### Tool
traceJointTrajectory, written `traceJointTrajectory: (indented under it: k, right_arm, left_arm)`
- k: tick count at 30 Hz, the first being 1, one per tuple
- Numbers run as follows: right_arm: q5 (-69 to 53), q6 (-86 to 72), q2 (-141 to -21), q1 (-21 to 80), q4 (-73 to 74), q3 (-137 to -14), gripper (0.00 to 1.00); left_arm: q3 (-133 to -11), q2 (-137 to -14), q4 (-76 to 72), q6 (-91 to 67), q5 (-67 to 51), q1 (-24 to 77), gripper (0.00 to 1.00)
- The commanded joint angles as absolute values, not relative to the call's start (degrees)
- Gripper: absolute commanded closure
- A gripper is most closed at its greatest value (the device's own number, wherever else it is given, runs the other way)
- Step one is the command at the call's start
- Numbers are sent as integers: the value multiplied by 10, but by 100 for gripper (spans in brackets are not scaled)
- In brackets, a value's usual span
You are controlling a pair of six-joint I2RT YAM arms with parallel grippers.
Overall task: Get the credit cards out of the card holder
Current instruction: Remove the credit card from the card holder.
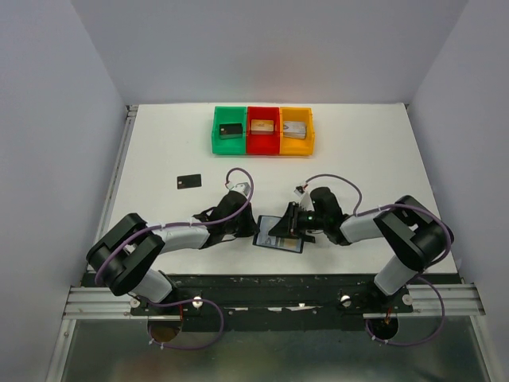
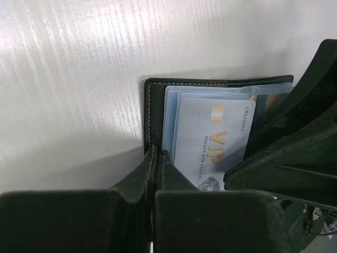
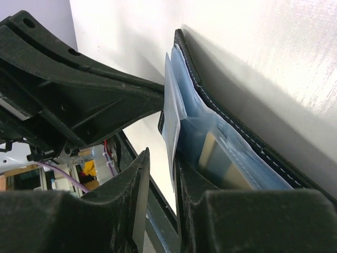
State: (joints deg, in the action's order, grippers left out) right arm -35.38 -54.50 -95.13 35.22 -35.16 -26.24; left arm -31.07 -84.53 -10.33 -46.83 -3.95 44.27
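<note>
The card holder (image 1: pixel 279 238) lies open near the table's front edge, a black wallet with blue-grey clear sleeves. My left gripper (image 2: pixel 157 155) is shut on its black cover edge (image 2: pixel 149 113). A silver-grey credit card (image 2: pixel 213 134) printed VIP sits in the top sleeve. My right gripper (image 3: pixel 162 158) is open; a pale sleeve leaf (image 3: pixel 172 121) stands between its fingers, against the right finger. A tan-gold card (image 3: pixel 209 153) shows deeper in the sleeves. One black card (image 1: pixel 189 181) lies alone on the table to the left. In the top view the left gripper (image 1: pixel 243 228) and right gripper (image 1: pixel 289 225) meet over the wallet.
Green (image 1: pixel 230 130), red (image 1: pixel 263 130) and yellow (image 1: pixel 296 130) bins stand in a row at the back, each with a block inside. The table's front edge and the black mounting rail (image 1: pixel 270 282) run close in front of the wallet.
</note>
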Motion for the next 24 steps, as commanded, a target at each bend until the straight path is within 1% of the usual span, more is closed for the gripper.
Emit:
traceJointTrajectory:
  k: [1, 24]
  right_arm:
    - [-345, -521, -926, 351, -323, -269, 68]
    - [-332, -488, -870, 344, -251, -263, 71]
  left_arm:
    - [-294, -875, -43, -471, -34, 450, 100]
    - [-280, -864, -30, -478, -26, 437, 100]
